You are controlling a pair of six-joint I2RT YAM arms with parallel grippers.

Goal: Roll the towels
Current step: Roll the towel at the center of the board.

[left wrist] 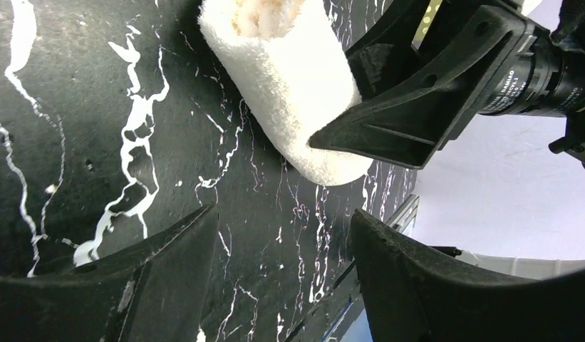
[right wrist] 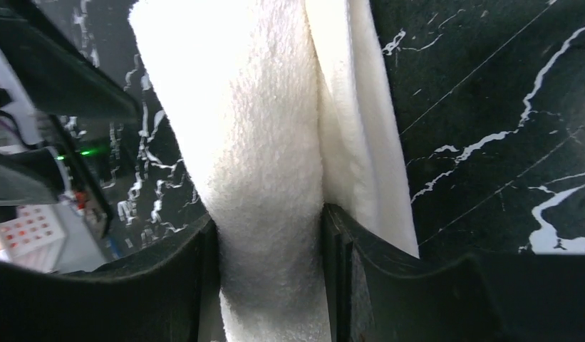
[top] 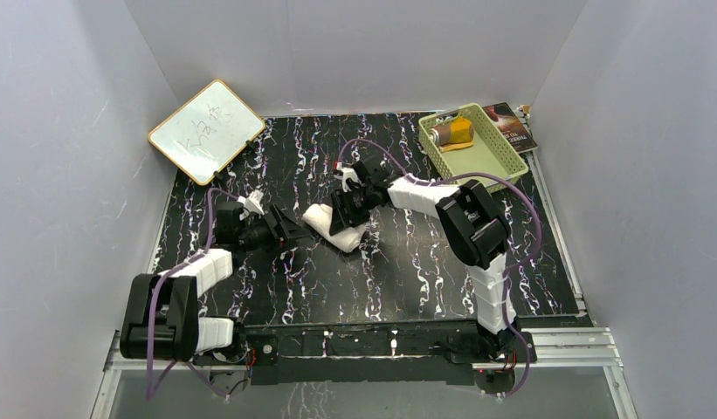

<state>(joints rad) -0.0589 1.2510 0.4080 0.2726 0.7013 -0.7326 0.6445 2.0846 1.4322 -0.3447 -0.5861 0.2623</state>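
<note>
my right gripper [right wrist: 270, 228] clamps the white roll [right wrist: 261, 142] in the middle of the table [top: 424, 262]. my left gripper [left wrist: 283, 217] gapes empty just beside. soft, light, springy cloth, i judge: grip across its middle, over the loose flap, or it unwinds.

The cream-white towel [top: 330, 229] is a thick, fluffy roll lying near the middle of the black marbled worktop [top: 407, 271]. One spiral end is visible and a loose outer flap runs along its side. The right claw [right wrist: 268, 228] pinches it across the body. The orange-yellow towel [top: 451, 133] lies rolled, brown showing at one end, inside the green basket [top: 503, 155] at the far right.
</note>
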